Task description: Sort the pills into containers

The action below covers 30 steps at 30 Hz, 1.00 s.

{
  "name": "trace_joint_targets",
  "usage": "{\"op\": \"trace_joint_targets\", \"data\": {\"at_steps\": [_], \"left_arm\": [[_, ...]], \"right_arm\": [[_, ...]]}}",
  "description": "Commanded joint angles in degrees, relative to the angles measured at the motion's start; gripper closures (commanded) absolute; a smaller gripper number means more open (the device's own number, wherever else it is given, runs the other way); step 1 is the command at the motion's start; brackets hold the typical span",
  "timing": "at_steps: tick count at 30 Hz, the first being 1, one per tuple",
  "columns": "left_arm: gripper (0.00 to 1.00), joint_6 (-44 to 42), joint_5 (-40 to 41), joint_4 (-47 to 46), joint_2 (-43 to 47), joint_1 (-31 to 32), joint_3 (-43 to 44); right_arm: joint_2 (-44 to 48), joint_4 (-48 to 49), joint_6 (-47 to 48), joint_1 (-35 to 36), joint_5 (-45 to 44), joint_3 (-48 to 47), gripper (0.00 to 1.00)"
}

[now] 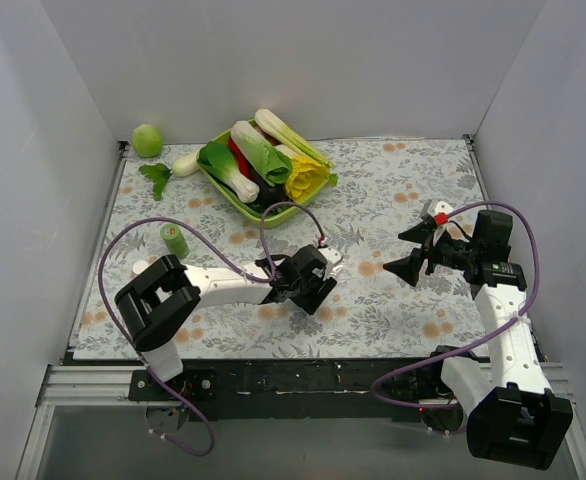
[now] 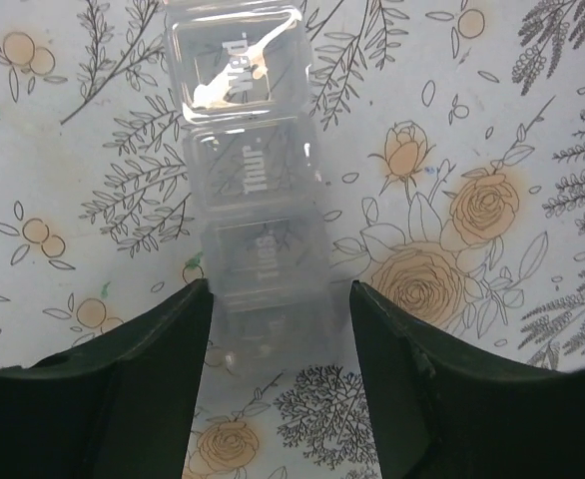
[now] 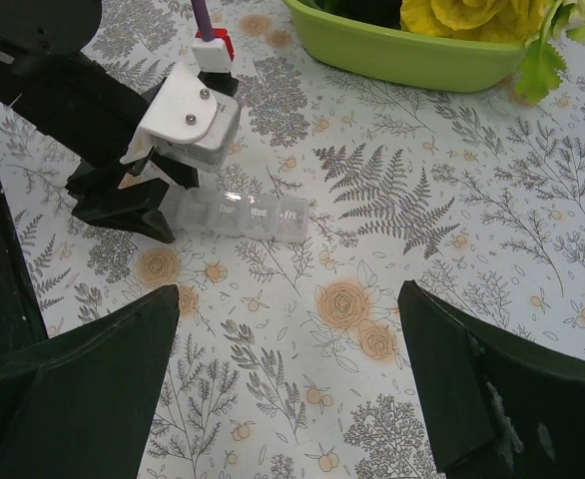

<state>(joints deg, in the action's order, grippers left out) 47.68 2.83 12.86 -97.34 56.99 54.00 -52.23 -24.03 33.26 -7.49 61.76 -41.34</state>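
Observation:
The containers are one clear pill-organiser strip (image 2: 253, 180) with day labels, lying flat on the flowered cloth. My left gripper (image 2: 280, 291) is open. Its jaws straddle the strip's near end: the left finger (image 2: 143, 379) is against it and the right finger (image 2: 432, 379) is a small gap away. In the top view the strip (image 1: 334, 262) shows just past the left gripper (image 1: 325, 272). My right gripper (image 1: 401, 253) is wide open and empty, off to the right of the strip. Its wrist view shows the strip (image 3: 238, 214) ahead of the gripper (image 3: 289, 299). No loose pills show.
A green tray of vegetables (image 1: 223, 190) stands at the back, and its rim also shows in the right wrist view (image 3: 422, 58). A small green bottle (image 1: 174, 240), a white cap (image 1: 140, 267), a green ball (image 1: 147, 140) and a radish (image 1: 181, 165) lie on the left. White walls enclose the table.

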Motion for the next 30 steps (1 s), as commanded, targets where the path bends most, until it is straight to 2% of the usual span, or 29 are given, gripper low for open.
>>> {"op": "trace_joint_targets", "data": {"at_steps": [1,6,9,11,13,14,17,19,20,22,27,30], "left_arm": [[0.45,0.4,6.57,-0.65,-1.36,1.02,2.78],[0.54,0.48,7.54,-1.0,-2.41,1.28,3.48],[0.71,0.48,7.37,-1.09,-2.68,1.46,3.4],[0.8,-0.74,4.48,-1.17,-2.07,1.46,2.69],[0.84,-3.62,1.58,-1.26,-0.23,1.54,0.95],[0.88,-4.95,-2.09,-1.17,0.83,1.54,-0.02],[0.93,-11.19,-8.17,-1.35,5.38,1.54,-3.79],[0.94,-14.35,-12.83,-1.87,8.29,1.54,-5.47],[0.95,-15.15,-13.98,-2.14,10.74,1.63,-6.53],[0.95,-16.04,-16.27,-2.84,13.04,1.72,-7.41],[0.97,-16.3,-18.56,-3.02,16.65,1.89,-7.77],[0.98,-15.87,-19.09,-2.93,17.36,1.98,-8.03]], "right_arm": [[0.55,0.56,0.58,0.1,1.7,0.56,0.02],[0.72,-0.14,1.55,0.19,1.88,0.65,0.02],[0.29,-2.24,5.31,0.1,2.05,0.47,0.02],[-0.15,-7.85,15.04,0.28,4.07,-0.05,0.02],[-1.47,-14.43,27.33,0.8,5.56,-1.28,0.02],[-2.17,-23.34,43.31,1.76,5.57,-1.46,0.02],[-6.03,-32.37,63.0,5.18,2.06,-1.2,0.02],[-9.99,-32.66,64.91,7.39,-1.89,-1.46,0.02],[-11.3,-32.22,65.53,11.84,-2.95,-1.72,0.03],[-14.82,-30.91,64.92,15.12,-4.89,-2.16,0.04],[-19.4,-20.9,56.06,22.95,-5.86,-3.22,0.05],[-22.56,-20.01,53.68,26.11,-6.21,-5.05,0.07]]}}
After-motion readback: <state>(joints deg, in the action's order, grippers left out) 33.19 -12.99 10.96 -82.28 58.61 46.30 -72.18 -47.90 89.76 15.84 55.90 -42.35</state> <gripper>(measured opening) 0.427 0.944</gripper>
